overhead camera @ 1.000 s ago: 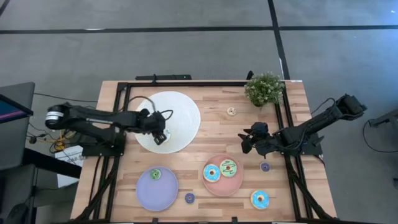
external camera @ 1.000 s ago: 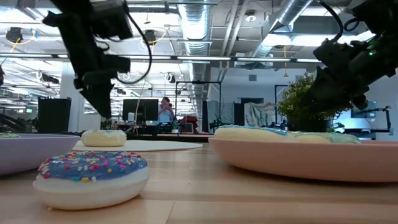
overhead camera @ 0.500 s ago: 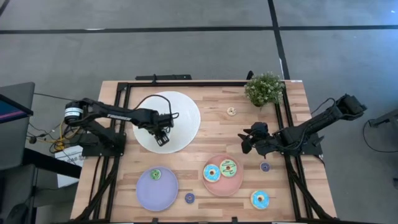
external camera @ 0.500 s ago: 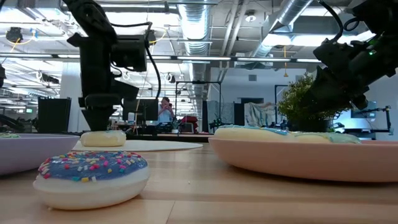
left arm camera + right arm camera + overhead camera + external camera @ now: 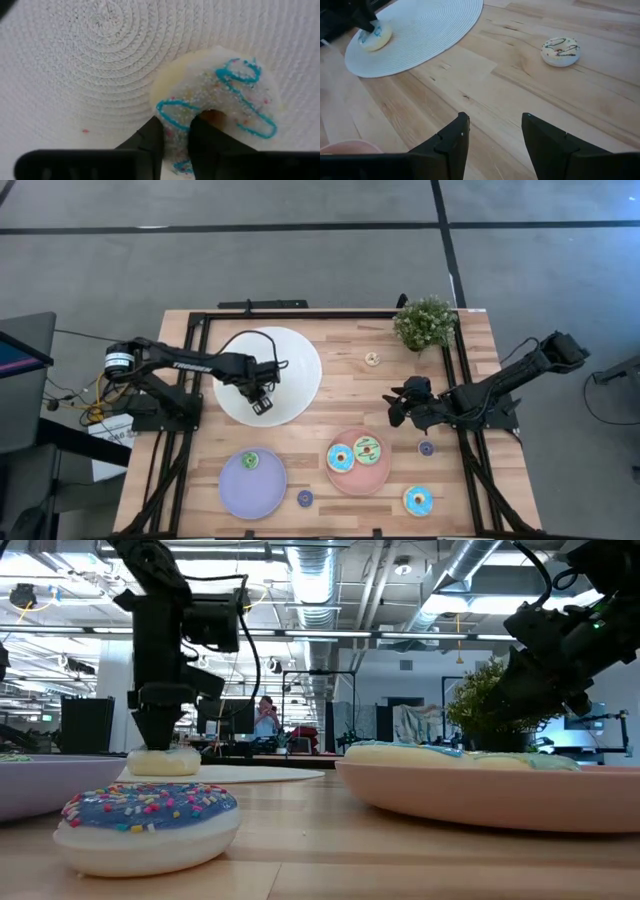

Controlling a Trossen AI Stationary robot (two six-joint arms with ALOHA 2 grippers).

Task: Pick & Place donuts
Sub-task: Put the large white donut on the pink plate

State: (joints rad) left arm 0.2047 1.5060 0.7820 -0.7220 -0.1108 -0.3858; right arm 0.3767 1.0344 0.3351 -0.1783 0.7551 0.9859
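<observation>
One cream donut (image 5: 220, 107) with blue squiggle icing lies on the woven white disc (image 5: 285, 360) at the desk's (image 5: 340, 380) left rear. Left tool (image 5: 259, 402) stands over it, fingers (image 5: 150, 142) clamped on the ring's near edge. Right tool (image 5: 492, 140) hovers over bare wood, fingers apart, holding nothing.
</observation>
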